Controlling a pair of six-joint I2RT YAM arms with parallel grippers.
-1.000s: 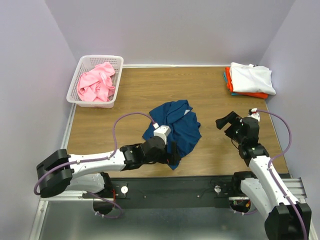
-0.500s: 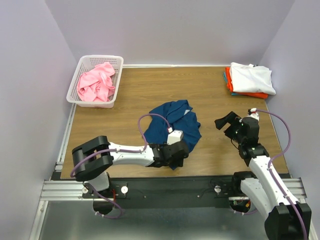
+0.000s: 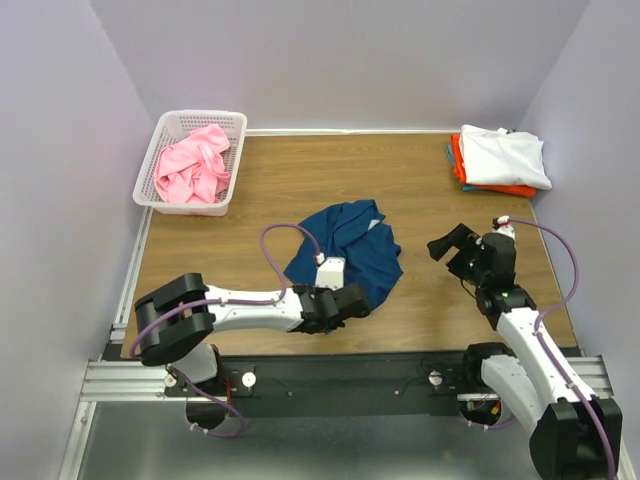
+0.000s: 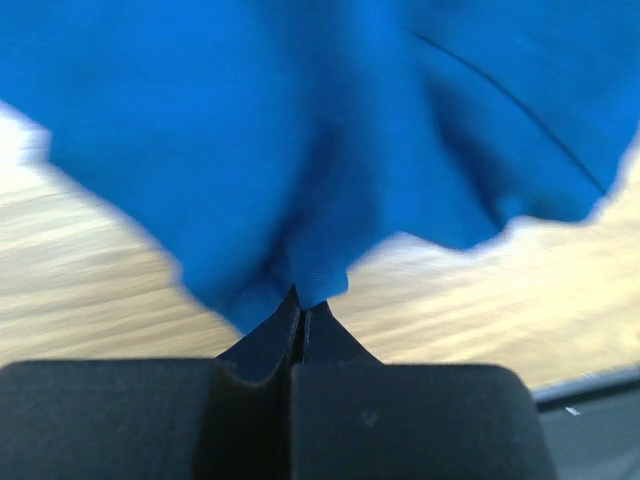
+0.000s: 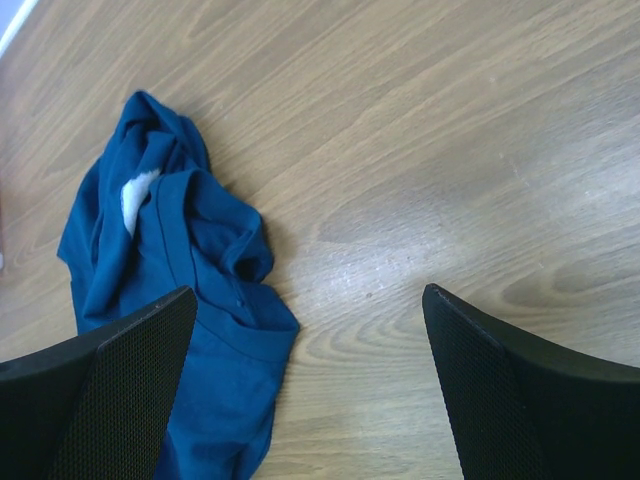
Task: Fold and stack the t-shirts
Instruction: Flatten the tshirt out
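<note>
Centrally on the brown wooden table (image 3: pixel 250 180) lies the crumpled navy blue cloth t-shirt (image 3: pixel 345 245), its near edge pinched between the pressed-together fingers of the left gripper (image 3: pixel 350 300). The right gripper (image 3: pixel 450 245) hangs spread wide just right of it, touching nothing. A crumpled pink t-shirt (image 3: pixel 190 165) sits in the white plastic lattice basket (image 3: pixel 165 125) at the far left. A folded white t-shirt (image 3: pixel 505 155) tops a folded orange t-shirt (image 3: pixel 500 188) at the far right.

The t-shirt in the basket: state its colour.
The t-shirt is pink, crumpled inside the white basket; the top external view shows it best.
</note>
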